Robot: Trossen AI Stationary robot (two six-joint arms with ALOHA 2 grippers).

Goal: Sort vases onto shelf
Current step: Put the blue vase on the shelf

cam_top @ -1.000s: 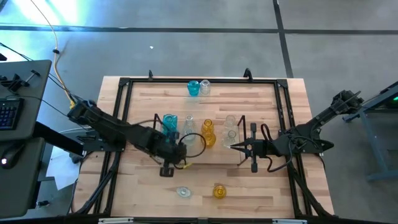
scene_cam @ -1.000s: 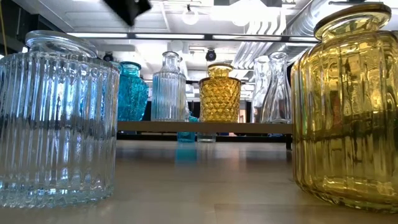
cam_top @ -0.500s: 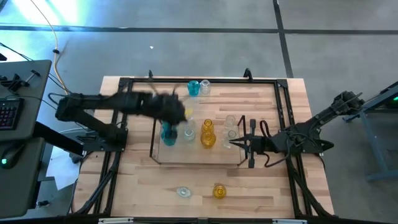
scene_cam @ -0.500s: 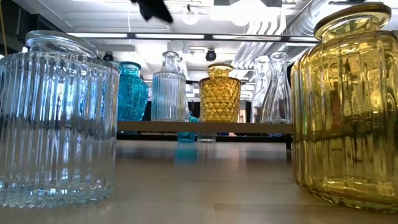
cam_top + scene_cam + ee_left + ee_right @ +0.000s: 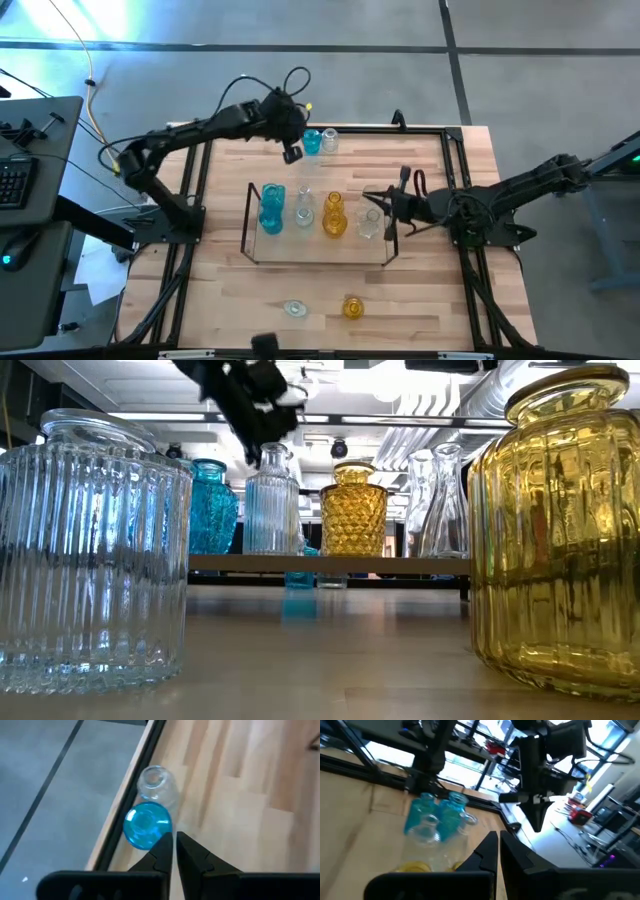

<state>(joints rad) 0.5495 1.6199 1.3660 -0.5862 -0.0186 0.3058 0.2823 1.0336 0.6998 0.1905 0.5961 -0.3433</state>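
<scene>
This is a robot lab or workshop. A wooden table (image 5: 330, 270) with a black frame (image 5: 200, 135) stands on a plain grey concrete floor (image 5: 300, 40). Two dark robot arms are fixed at the table's 9 o'clock and 3 o'clock sides. At the far 9 o'clock edge sits a black desk (image 5: 35, 130) with a keyboard (image 5: 12, 182), and a yellow cable (image 5: 92, 100) hangs near it. Looking level across the table, the ceiling shows long strip lights (image 5: 300, 417) and big silver air pipes (image 5: 440, 410). More desks and gear fill the room behind.

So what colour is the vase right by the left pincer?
Blue; the vase beside the left pincer shows best in the left wrist view.
</scene>
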